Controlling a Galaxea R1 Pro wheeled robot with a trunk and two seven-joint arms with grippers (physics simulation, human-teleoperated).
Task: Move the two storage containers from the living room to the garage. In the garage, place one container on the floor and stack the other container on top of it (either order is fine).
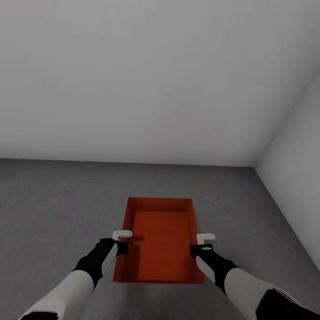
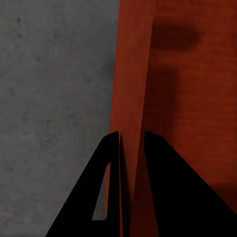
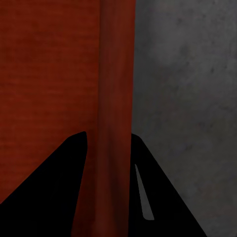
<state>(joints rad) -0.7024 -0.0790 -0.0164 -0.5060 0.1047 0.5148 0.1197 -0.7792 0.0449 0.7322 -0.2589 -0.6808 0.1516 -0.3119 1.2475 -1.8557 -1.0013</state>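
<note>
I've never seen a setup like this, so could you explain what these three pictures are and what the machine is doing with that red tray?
It is a simulated two-armed robot. The big picture comes from its head camera, looking down over both arms at a grey concrete floor beside pale walls. The two close-ups come from cameras near each wrist. The orange-red storage container is held by both arms: the left end effector straddles one side wall, and the right end effector straddles the opposite wall. Whether the container already rests on the floor, I cannot tell.

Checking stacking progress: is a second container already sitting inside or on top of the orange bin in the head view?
No, the orange bin shows its bare ribbed bottom, held at its side walls by the left claw and right claw.
</note>
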